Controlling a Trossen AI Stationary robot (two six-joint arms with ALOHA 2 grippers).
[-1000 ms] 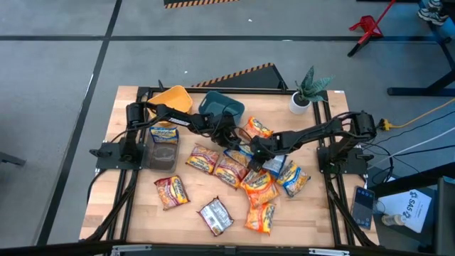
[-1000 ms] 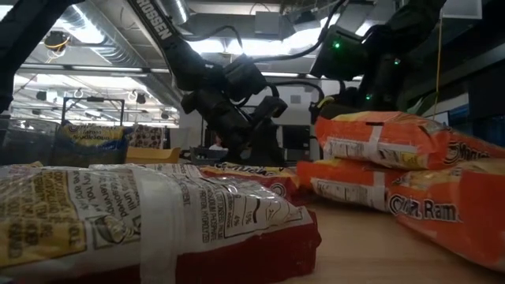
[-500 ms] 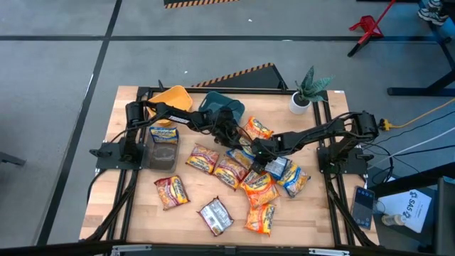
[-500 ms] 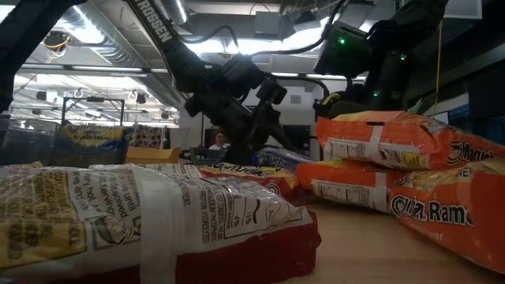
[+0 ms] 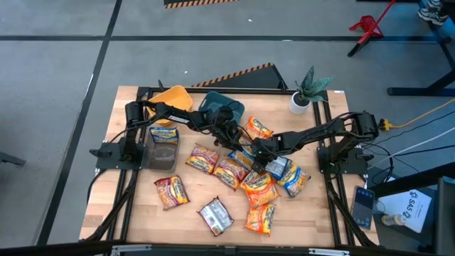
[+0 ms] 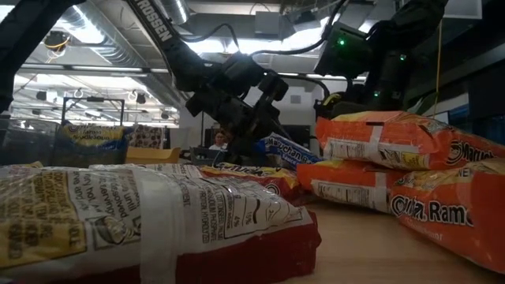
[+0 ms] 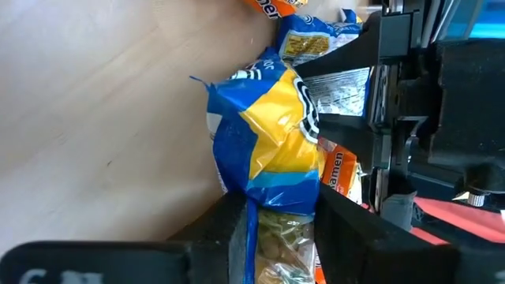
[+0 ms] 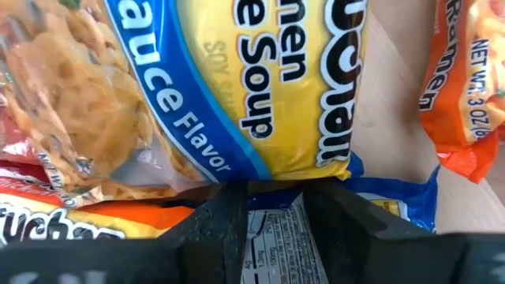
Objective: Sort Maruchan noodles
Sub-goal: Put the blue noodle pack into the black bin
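Observation:
Maruchan noodle packets in orange, red-maroon and blue-silver lie scattered and partly stacked over the table (image 5: 213,186). My left gripper (image 5: 233,139) reaches in from the left, past the teal bin (image 5: 222,107), and is shut on a blue-and-yellow packet (image 7: 268,134). That packet shows tilted above the pile in the low view (image 6: 282,150). My right gripper (image 5: 264,156) comes in from the right over the middle pile and is shut on a blue packet lying silver back up (image 8: 276,229). A blue soy-sauce packet (image 8: 237,87) lies just ahead of it. My left gripper pinches the blue-and-yellow packet by one end (image 7: 276,207) between its two fingers (image 7: 229,229). The rest of the packet sticks out past the fingertips, raised and tilted above the pile. My right gripper pinches the edge of the silver-backed packet (image 8: 276,217) between its two fingers (image 8: 347,225), slanting down from the table's right. The packet still lies among the other packets; the contact itself is hidden below the picture's edge.
A yellow bin (image 5: 174,96) and the teal bin stand at the far edge, a clear bin holding a packet (image 5: 162,146) at the left. A potted plant (image 5: 307,91) stands at the far right corner. Both grippers work close together mid-table.
My left gripper has raised the blue-and-yellow packet out of the pile; it came into the low view low down and now hangs higher and tilted. My right gripper has shifted slightly toward the table's right and far side.

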